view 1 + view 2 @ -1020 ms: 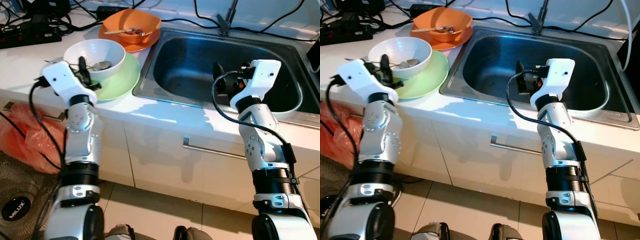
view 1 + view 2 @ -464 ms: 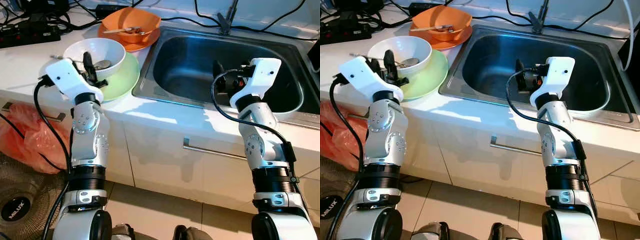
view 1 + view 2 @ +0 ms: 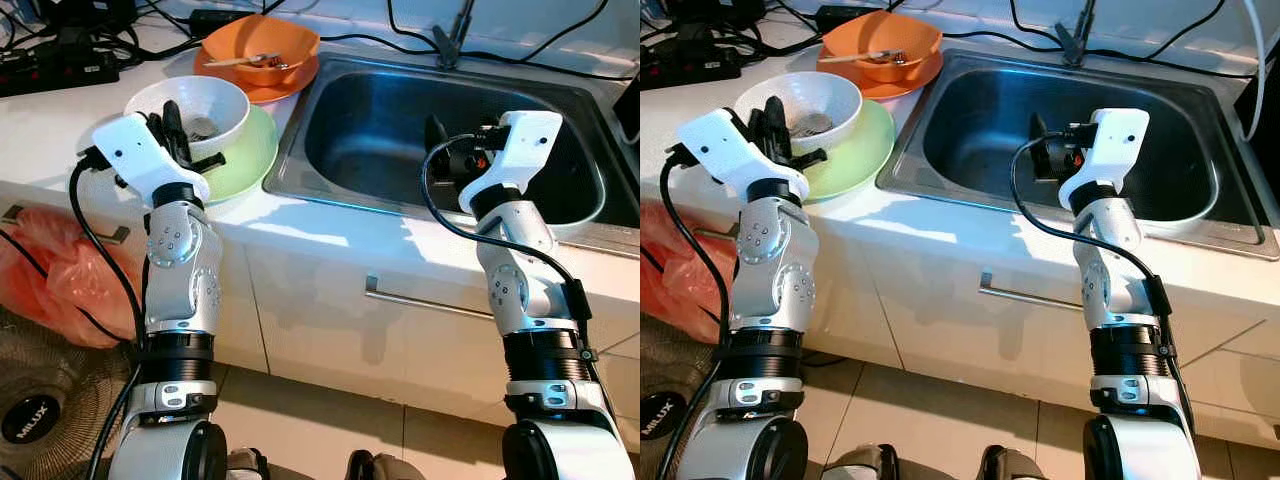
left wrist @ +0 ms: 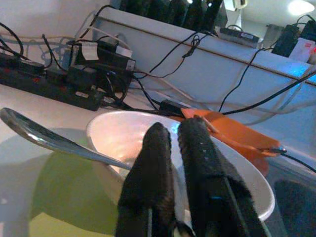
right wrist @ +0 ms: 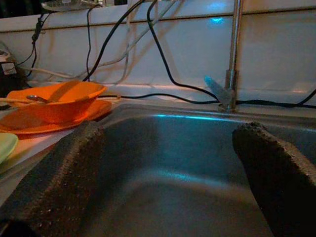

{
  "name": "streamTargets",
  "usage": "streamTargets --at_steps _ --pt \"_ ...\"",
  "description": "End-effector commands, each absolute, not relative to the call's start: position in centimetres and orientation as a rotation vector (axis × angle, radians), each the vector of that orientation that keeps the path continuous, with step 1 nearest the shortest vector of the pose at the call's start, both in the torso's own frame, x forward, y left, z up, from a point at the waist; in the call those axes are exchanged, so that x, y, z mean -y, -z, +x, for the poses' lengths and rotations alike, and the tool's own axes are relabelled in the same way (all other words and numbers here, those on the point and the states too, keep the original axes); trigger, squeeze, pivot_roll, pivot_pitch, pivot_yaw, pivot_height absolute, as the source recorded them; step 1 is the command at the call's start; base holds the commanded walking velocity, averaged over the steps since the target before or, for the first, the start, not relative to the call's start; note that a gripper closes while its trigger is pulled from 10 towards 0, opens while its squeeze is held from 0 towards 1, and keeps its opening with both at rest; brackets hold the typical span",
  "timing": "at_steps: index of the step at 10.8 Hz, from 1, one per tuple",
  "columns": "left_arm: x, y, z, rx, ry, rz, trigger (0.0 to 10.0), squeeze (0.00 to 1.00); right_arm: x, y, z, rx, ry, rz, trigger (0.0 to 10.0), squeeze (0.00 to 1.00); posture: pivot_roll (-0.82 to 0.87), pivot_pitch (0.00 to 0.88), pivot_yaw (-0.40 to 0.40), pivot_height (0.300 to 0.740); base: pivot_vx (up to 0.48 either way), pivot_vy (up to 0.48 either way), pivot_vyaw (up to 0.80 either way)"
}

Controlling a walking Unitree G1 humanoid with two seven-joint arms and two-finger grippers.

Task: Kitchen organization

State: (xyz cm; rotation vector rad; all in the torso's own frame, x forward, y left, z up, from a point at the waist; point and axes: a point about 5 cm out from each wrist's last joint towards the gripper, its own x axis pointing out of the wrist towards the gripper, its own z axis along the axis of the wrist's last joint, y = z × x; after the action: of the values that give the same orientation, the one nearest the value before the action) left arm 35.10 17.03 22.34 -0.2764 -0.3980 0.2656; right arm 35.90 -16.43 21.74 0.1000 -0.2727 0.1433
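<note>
A white tabletop (image 3: 60,130) carries a steel sink (image 3: 560,95) with a tap (image 5: 232,54) behind it, a tangle of black cables and power strips (image 4: 49,84) along the back wall, and, beside the sink, an orange bowl (image 3: 262,48) on an orange plate (image 3: 285,88) with a utensil inside. Nearer the front edge a white bowl (image 3: 215,100) sits on a green plate (image 3: 250,155) with a metal spoon (image 4: 44,136) resting in it, handle over the rim. The left gripper (image 3: 172,118) hangs over this bowl's near rim, its fingers (image 4: 153,168) pressed nearly together just beside the spoon, while the right gripper (image 3: 437,130) hovers over the sink basin with fingers (image 5: 64,173) spread wide.
</note>
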Motion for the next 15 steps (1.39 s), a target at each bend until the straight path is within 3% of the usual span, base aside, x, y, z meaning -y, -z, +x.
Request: streamTargets --at_steps 1,5,9,11,12,15 --pt "-16.7 -22.2 34.9 0.396 -0.254 -0.274 0.0 0.0 16.8 -21.9 36.0 0.281 -0.133 0.109 10.0 0.14 -0.03 0.107 -0.038 0.74 0.0 0.0 0.0" --pt "-16.8 -22.6 34.8 0.417 -0.246 -0.269 0.0 0.0 16.8 -21.9 36.0 0.279 -0.133 0.111 10.0 0.13 -0.02 0.11 -0.04 0.74 0.0 0.0 0.0" --pt "-16.0 -25.8 34.4 0.605 -0.133 -0.094 0.0 0.0 16.7 -21.8 36.1 0.278 -0.133 0.12 10.0 0.09 -0.02 0.103 -0.036 0.74 0.0 0.0 0.0" --pt "-16.2 -27.3 34.8 0.64 -0.09 -0.155 0.0 0.0 16.5 -21.7 36.1 0.273 -0.131 0.138 10.0 0.07 -0.02 0.104 -0.031 0.74 0.0 0.0 0.0" --pt "-16.2 -27.8 35.2 0.635 -0.05 -0.229 0.0 0.0 16.4 -21.6 36.1 0.272 -0.131 0.145 10.0 0.02 -0.01 0.105 -0.028 0.74 0.0 0.0 0.0" --pt "-14.7 -29.4 36.4 0.678 0.067 -0.246 0.0 0.0 17.1 -20.8 36.6 0.195 -0.076 0.406 10.0 0.0 -0.02 0.109 -0.013 0.74 0.0 0.0 0.0"
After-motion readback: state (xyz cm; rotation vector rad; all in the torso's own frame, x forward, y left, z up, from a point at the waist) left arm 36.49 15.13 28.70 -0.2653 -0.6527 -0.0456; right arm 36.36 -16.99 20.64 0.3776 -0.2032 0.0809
